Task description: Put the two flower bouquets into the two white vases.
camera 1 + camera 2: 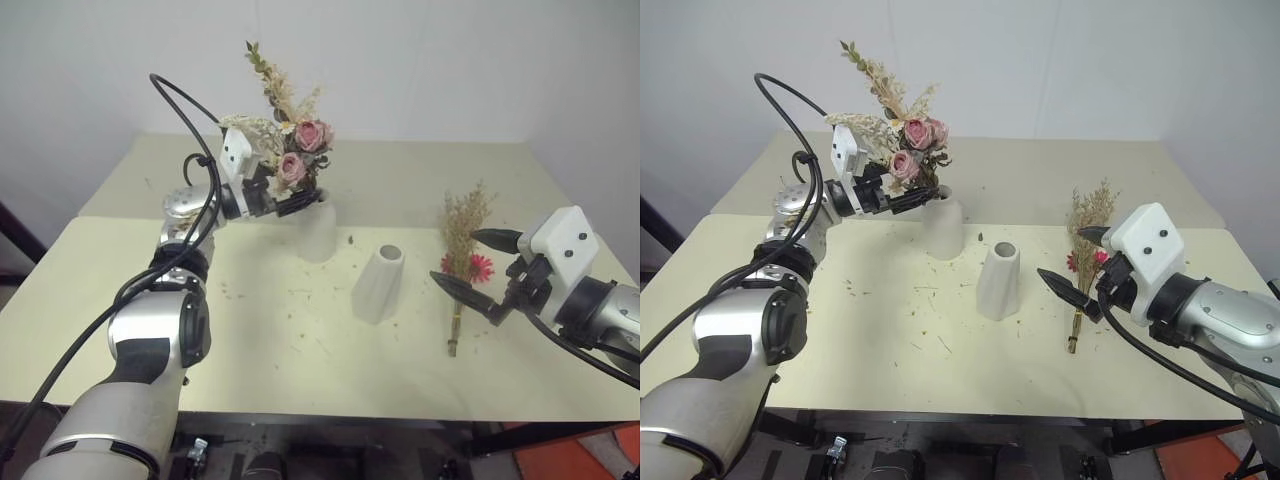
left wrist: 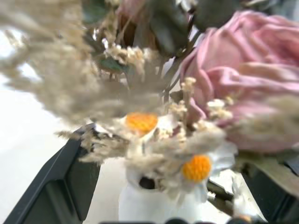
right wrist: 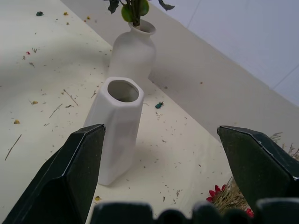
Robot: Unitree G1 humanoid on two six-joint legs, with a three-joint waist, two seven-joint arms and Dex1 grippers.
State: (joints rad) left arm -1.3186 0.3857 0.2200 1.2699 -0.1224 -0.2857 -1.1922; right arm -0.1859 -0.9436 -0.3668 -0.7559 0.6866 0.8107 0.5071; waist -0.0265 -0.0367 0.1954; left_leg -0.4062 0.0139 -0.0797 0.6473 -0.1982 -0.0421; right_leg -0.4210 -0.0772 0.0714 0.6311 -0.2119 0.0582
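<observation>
Right gripper (image 1: pixel 482 263) spread wide, empty, high above grass bouquet (image 1: pixel 464 262) lying flat right of cone vase (image 1: pixel 380 284). Advise low pinch on stems, clear of daisy.

Left gripper (image 1: pixel 912 200) parted at bottle vase (image 1: pixel 944 228) behind cone vase, rose bouquet (image 1: pixel 902 145) seated. Ample bare table (image 1: pixel 300 370) in front; near edge distant.

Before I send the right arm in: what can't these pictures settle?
- Rose bouquet stems: hidden inside the bottle vase in the eye views; how deep they sit is unknown.
- Bottle vase mouth: flowers blur across it in the left wrist view.
- Left gripper: touching the vase or clear, too close to tell.
- Grass bouquet: lower stem partly behind the right gripper.
</observation>
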